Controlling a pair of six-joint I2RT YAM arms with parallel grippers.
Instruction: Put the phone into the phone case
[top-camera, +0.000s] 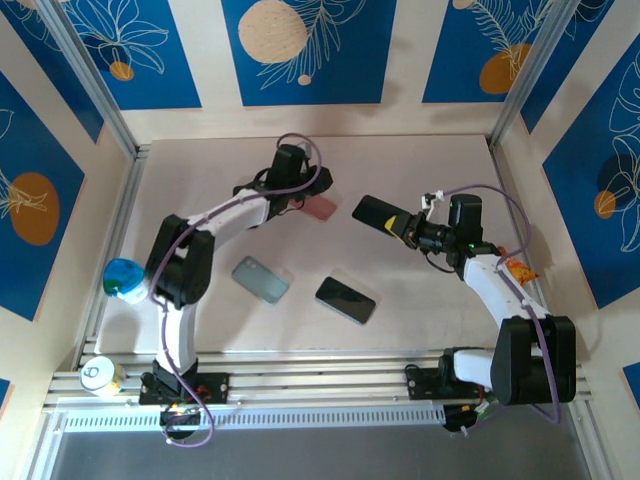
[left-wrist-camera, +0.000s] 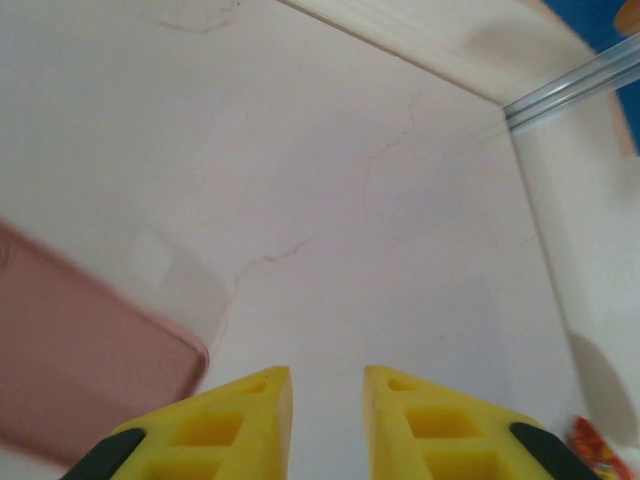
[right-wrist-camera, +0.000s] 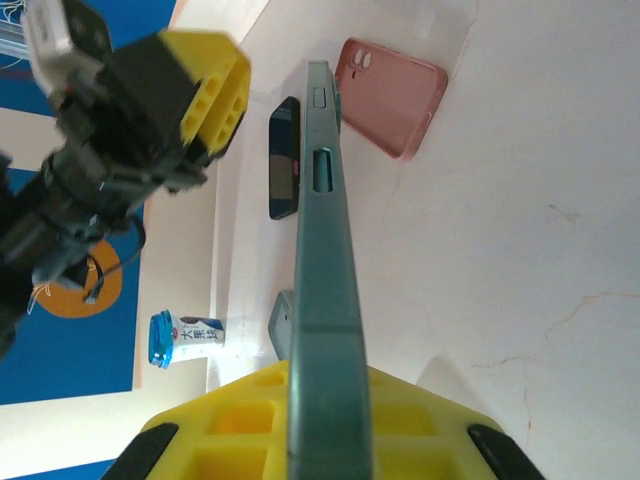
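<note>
The right gripper (right-wrist-camera: 325, 405) was clamped on a phone (right-wrist-camera: 322, 230), pinching its flat faces, so the wrist camera looked straight along its thin edge: a grey-green side with one long slot and a shorter button nearer the far end. From above, that phone showed a dark, glossy face and was held clear of the table (top-camera: 430, 180), just to the right of the pink case (top-camera: 322, 209). I could not tell whether it was bare or already sat in a shell. The pink case lay flat, smooth and round-cornered, with two small lens holes in one corner. The left gripper (left-wrist-camera: 328, 400) hung close by the pink case's left edge, its yellow fingers (left-wrist-camera: 250, 420) only narrowly parted and holding nothing. A black phone (top-camera: 345, 299) lay screen up, nearer the arm bases than the pink case. A grey-green case (top-camera: 260, 279) lay nearer the bases too, and to the pink case's left. A blue-lidded bottle (top-camera: 125, 278) stood well to the pink case's left
</note>
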